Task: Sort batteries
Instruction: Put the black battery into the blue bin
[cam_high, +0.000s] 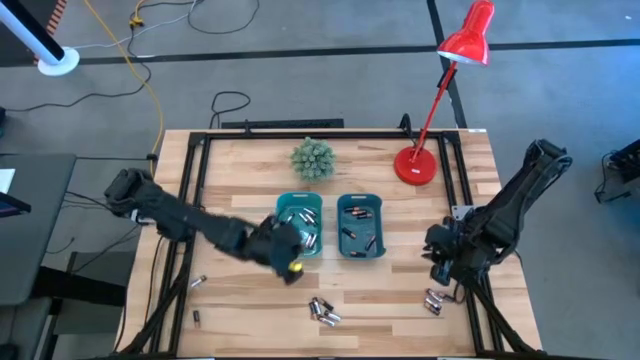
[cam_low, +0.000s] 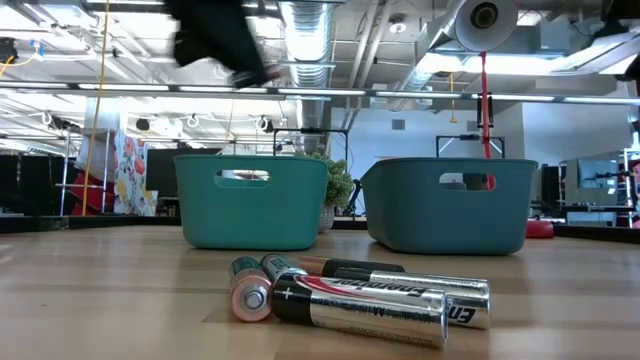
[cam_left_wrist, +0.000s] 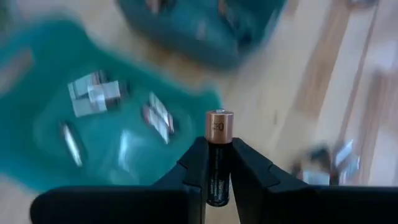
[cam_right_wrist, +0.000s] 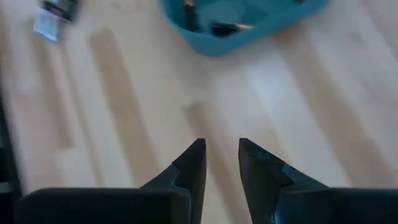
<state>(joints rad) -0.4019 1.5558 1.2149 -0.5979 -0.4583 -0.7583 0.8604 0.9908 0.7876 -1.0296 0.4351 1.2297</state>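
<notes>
Over the left teal bin (cam_high: 299, 222), high view: left gripper (cam_high: 288, 250) at its near edge, right gripper (cam_high: 445, 262) near loose batteries (cam_high: 433, 300) | low view: batteries (cam_low: 360, 292) lie before both bins | left wrist: fingers (cam_left_wrist: 196, 163) clenched on an upright copper-topped battery (cam_left_wrist: 219, 155) | right wrist: fingers (cam_right_wrist: 193, 163) parted, empty, above bare table (cam_right_wrist: 124, 112).

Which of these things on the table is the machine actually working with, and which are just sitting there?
Part of the job:
- battery held in the left pincer
- two teal bins, both with batteries inside
- loose batteries on the table
- right pincer, empty over bare wood

Just lying about:
- red desk lamp
- small green plant
</notes>
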